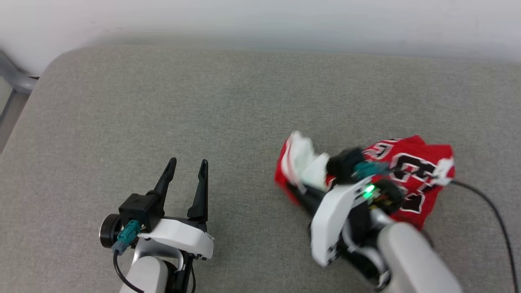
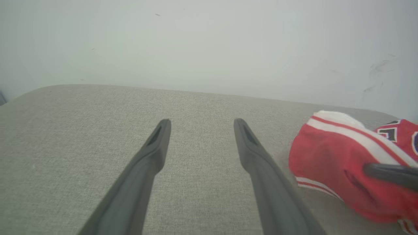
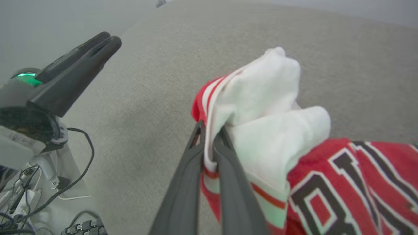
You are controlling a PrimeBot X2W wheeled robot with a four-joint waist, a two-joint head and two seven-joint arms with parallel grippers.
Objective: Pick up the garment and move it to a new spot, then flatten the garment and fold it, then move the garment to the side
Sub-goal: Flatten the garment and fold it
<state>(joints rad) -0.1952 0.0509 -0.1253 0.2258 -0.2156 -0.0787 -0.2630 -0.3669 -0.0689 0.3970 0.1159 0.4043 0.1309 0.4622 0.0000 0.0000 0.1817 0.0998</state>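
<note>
Grey woven cloth covers the cushion (image 1: 163, 101), a broad flat pad with rounded corners and a fine, even weave. Behind the cushion's far edge stands a pale wall (image 1: 260, 16), smooth and matt.

On the cushion's right half lies the garment (image 1: 411, 171), bunched into a crumpled heap. Its body is red jersey cloth. Black letters and numerals with white outlines show on top of the folds. White sleeve cloth is gathered in soft rounded lumps at the end nearer the cushion's middle, edged with red-and-white striped trim. That end is raised clear of the cushion.

The right gripper (image 3: 209, 130) reaches from the cushion's near edge into that white end. Its two long dark fingers are pressed close together, pinching a fold of the sleeve cloth and striped trim between their tips. A white shell covers its wrist, with a small green light (image 1: 368, 190) glowing on it.

The left gripper (image 1: 189, 162) sits over the cushion's near left part, well apart from the garment. Its dark tapered fingers stand spread wide with only bare grey cloth between them. A teal plug (image 1: 128, 234) sits on its wrist.

A thin black cable (image 1: 488, 207) curves over the cushion's right side. A grey metal bar (image 1: 16, 79) stands beside the cushion's far left corner.
</note>
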